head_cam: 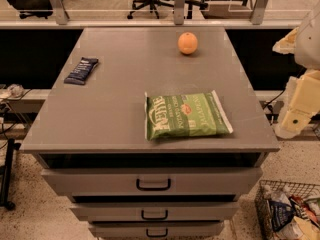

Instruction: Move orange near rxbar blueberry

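The orange (187,43) sits on the grey cabinet top (120,99) toward the far right. The rxbar blueberry (81,70), a flat bar in a dark navy wrapper, lies near the left edge, well apart from the orange. My gripper (296,115) shows as cream-coloured parts at the right edge of the view. It hangs off the cabinet's right side, above the level of the top, far from both objects and holding nothing that I can see.
A large green chip bag (186,115) lies flat near the front of the top. The cabinet has several drawers (152,183) below. A wire basket (290,211) of snacks stands on the floor at the lower right. A rail and office chairs are behind.
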{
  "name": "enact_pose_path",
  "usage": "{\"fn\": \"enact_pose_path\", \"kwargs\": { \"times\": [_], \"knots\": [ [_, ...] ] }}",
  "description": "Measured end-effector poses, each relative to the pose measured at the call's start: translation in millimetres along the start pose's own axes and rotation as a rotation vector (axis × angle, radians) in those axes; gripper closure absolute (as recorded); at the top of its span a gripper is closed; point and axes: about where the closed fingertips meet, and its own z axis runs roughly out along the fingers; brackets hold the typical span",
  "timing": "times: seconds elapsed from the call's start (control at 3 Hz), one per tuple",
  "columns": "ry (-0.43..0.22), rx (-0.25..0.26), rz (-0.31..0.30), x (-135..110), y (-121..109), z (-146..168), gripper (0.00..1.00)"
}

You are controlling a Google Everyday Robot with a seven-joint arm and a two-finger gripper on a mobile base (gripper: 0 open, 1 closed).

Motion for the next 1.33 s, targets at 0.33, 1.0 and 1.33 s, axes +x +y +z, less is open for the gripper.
{"fn": "enact_pose_path", "kwargs": {
  "times": [0.33,1.0,1.33],
  "knots": [
    [-0.01,0.007,-0.008,-2.5,-1.6,2.1,0.0],
    [-0.24,0.067,0.028,-37.9,-80.3,70.2,0.0],
    [-0.364,0.114,0.038,-66.1,-136.3,99.3,0.0]
  ]
}}
